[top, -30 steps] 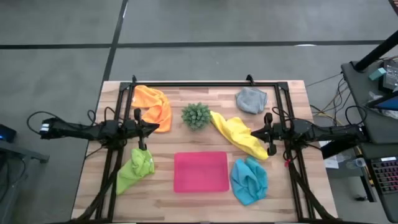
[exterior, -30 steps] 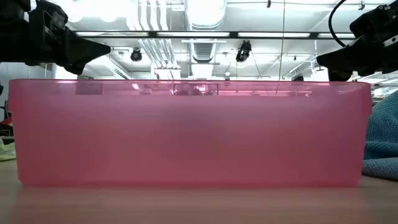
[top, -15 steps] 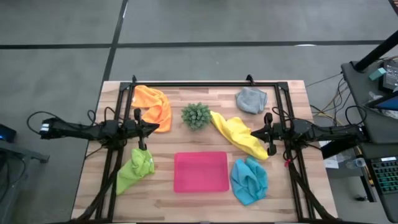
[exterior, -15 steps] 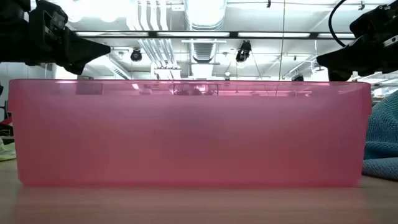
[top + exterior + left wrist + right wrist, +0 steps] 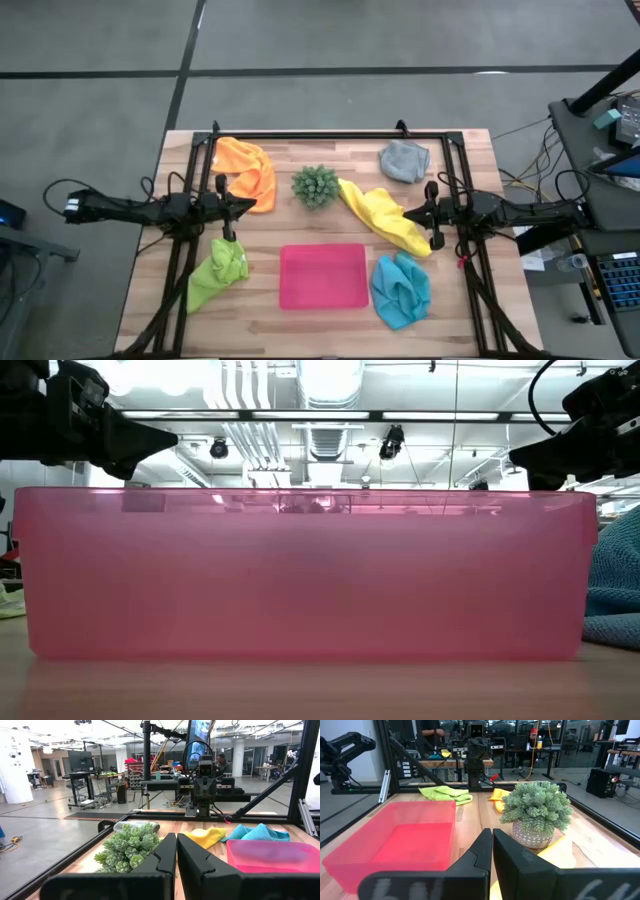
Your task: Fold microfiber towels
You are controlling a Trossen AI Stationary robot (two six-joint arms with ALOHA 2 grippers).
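Jaws pressed together and holding nothing, the left gripper [image 5: 247, 203] hangs above the table's [image 5: 330, 320] left side, just beside the orange towel [image 5: 247, 166]; the right gripper [image 5: 408, 214], equally closed and empty, hovers over the yellow towel [image 5: 385, 218] on the right. The other 3 towels lie crumpled around them: grey [image 5: 404, 160] at the far right corner, lime green [image 5: 216, 273] near left, light blue [image 5: 401, 290] near right. A pink tray [image 5: 323, 276] sits between those 2, with a spiky plant [image 5: 316, 185] beyond it.

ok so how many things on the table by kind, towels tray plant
towels: 5 (orange, grey, yellow, lime green, light blue)
pink tray: 1
green plant: 1
total: 7
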